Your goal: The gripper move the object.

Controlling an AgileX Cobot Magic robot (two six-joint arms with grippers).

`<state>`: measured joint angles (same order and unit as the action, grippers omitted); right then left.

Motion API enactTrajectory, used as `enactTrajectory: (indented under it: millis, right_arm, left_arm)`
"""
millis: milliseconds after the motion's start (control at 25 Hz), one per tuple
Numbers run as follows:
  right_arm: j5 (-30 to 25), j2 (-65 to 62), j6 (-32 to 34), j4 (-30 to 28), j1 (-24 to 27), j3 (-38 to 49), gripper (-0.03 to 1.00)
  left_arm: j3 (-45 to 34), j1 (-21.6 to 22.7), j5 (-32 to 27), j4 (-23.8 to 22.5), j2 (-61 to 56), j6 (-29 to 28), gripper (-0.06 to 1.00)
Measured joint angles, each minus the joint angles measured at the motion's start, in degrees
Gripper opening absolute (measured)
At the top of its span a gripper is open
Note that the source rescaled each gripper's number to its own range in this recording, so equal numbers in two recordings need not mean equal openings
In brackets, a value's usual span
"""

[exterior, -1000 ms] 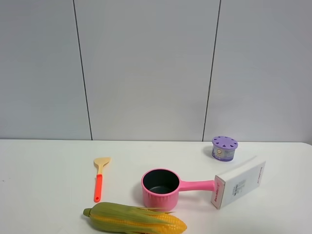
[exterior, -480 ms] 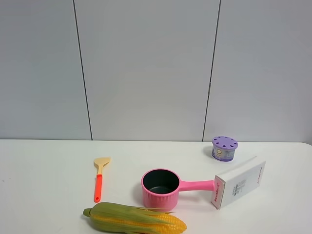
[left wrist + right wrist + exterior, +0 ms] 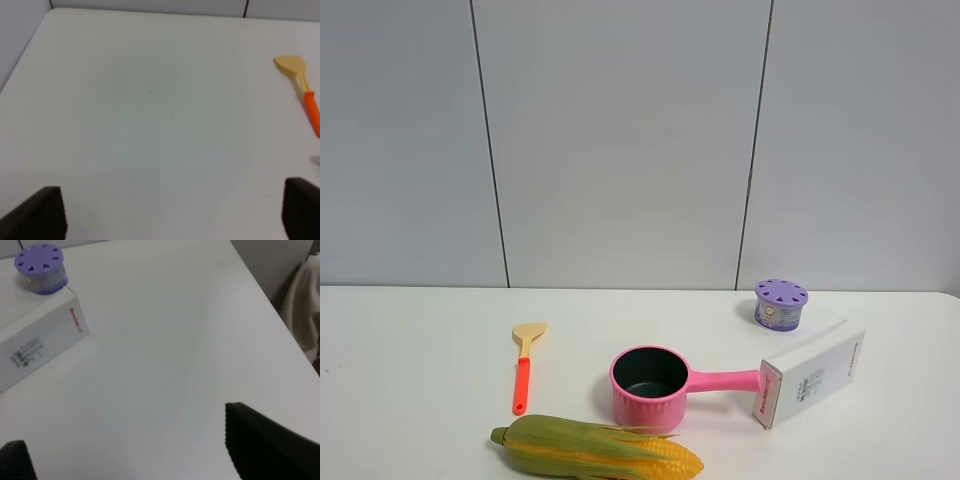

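Observation:
The corn cob (image 3: 595, 450), yellow kernels in green husk, lies at the table's front edge, just in front of the pink saucepan (image 3: 650, 385). It shows in neither wrist view. Neither arm shows in the exterior high view. My left gripper (image 3: 172, 202) is open and empty over bare table, with the orange-handled spatula (image 3: 302, 87) off to one side. My right gripper (image 3: 125, 430) is open and empty over bare table near the table's right edge, away from the corn.
The spatula (image 3: 525, 365) lies left of the saucepan. A white box (image 3: 810, 375) lies at the end of the pan handle, also in the right wrist view (image 3: 37, 342). A purple round container (image 3: 781, 303) stands behind it. Cloth (image 3: 306, 305) hangs beyond the table's right edge.

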<state>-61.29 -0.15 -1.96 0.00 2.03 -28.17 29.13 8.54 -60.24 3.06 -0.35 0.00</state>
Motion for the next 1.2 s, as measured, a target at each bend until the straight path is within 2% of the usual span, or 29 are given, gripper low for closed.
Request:
enactTrajectory:
  millis: [1200]
  right_arm:
    - [0.5, 0.0, 0.3, 0.0, 0.0, 0.0, 0.71]
  left_arm:
    - [0.0, 0.0, 0.0, 0.0, 0.0, 0.0, 1.00]
